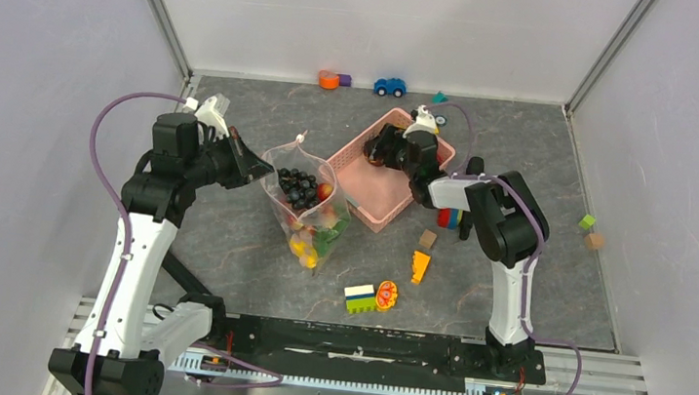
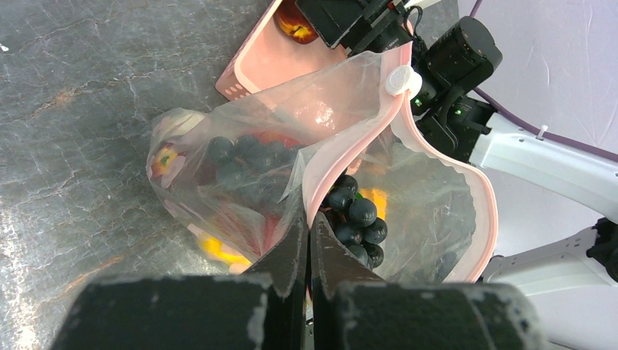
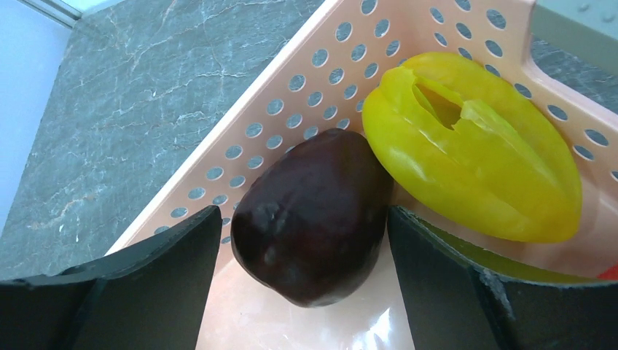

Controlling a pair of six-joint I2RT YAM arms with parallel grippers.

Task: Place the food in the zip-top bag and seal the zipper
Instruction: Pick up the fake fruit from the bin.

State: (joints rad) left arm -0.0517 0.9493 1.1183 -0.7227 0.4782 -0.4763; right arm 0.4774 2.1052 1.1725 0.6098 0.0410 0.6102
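Inside the far end of the pink basket (image 3: 306, 80), lying against the perforated wall and touching a yellow ridged fruit (image 3: 474, 153): dark red apple (image 3: 313, 197). Straddling it with the right gripper (image 3: 302, 222), fingers spread wide to either side, barely clear of the skin. Just left of the basket, at mid-table, standing slumped and partly filled: zip-top bag (image 2: 240, 146), dark berries (image 2: 357, 215) heaped near its mouth. Pinching the pink zipper (image 2: 310, 175) edge with the left gripper (image 2: 309, 240), fingers pressed together, propping the mouth open from the left.

Risking, on closing, a squirt-out: glossy, rounded apple, offering little flat to bite on. Risking also catching the yellow fruit under the finger nearest it, crowding so close. Further on, possibly snagging the bag's floppy rim, held at one point only, and dropping the apple outside.
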